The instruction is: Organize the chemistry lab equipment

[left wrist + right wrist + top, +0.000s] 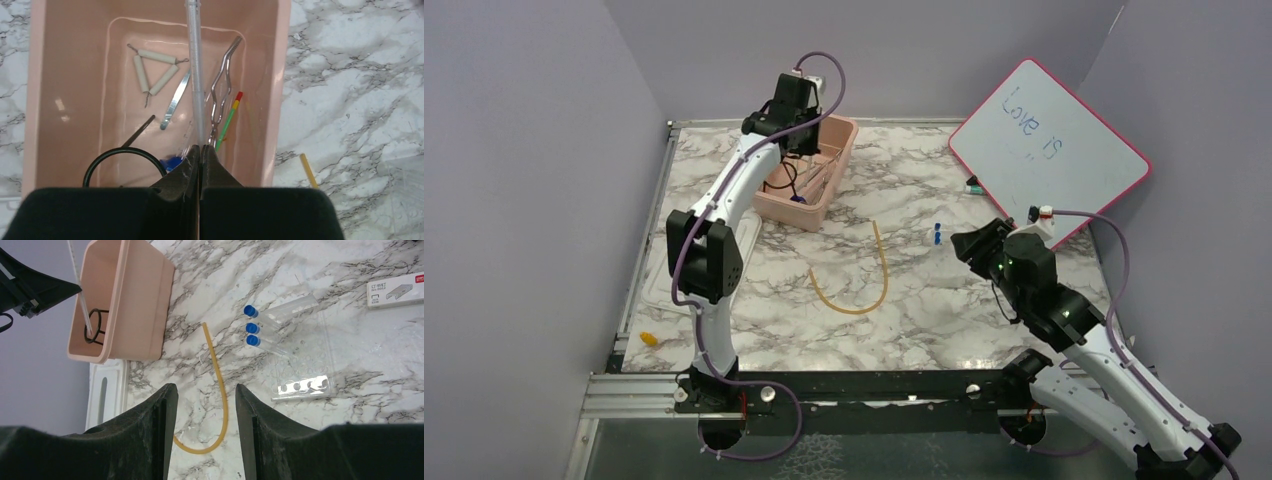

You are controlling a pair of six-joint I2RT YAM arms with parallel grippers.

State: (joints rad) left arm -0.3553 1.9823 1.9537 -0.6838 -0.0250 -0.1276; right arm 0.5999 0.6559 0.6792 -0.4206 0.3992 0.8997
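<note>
My left gripper [801, 148] [200, 150] hangs over the pink tub [824, 195] [282, 75], shut on a clear thin pipette [196, 75] that points down into it. In the tub lie metal tongs [222, 85], tweezers [175, 100], a green-handled tool [227, 122], a black wire ring [107, 157], a white triangle [152, 75] and a blue piece [172, 162]. The amber U-bent tube [879, 270] [223, 390] lies on the table mid-way. My right gripper [969, 245] [206, 386] is open and empty to the right of it.
Blue-capped test tubes [250, 326] [937, 233] lie by a clear rack [300, 365]. A staple box [395, 290] sits beyond. The red-framed whiteboard [1049, 150] leans at the back right. A white lid [659, 270] lies left of the tub, a small yellow item [649, 339] near the front-left edge.
</note>
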